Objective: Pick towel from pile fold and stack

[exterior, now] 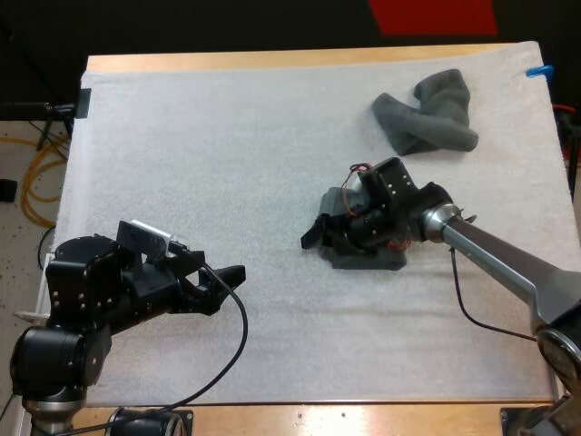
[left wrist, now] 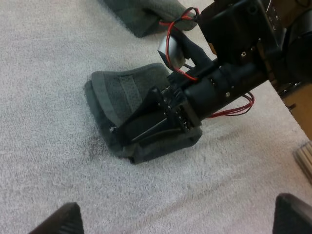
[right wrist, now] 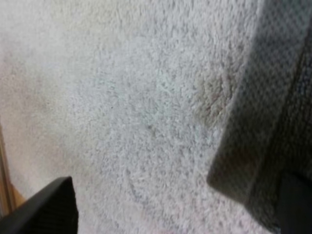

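A folded dark grey-green towel [exterior: 374, 261] lies flat on the white mat [exterior: 227, 154], right of the middle. My right gripper [exterior: 318, 227] is low over it, open, with one finger over the towel's edge [right wrist: 273, 122] and the other over bare mat. From the left wrist view the folded towel [left wrist: 117, 92] lies under those black fingers [left wrist: 146, 109]. A crumpled towel [exterior: 427, 118] sits at the far right of the mat, beyond the folded one [left wrist: 141, 14]. My left gripper [exterior: 227, 286] hovers open at the near left, pointing toward the folded towel, with nothing between its fingers [left wrist: 61, 219].
The mat covers nearly the whole wooden table [exterior: 272, 60]. A wide stretch of bare mat lies between my left gripper and the folded towel. The table's right edge [left wrist: 304, 156] is close behind my right arm.
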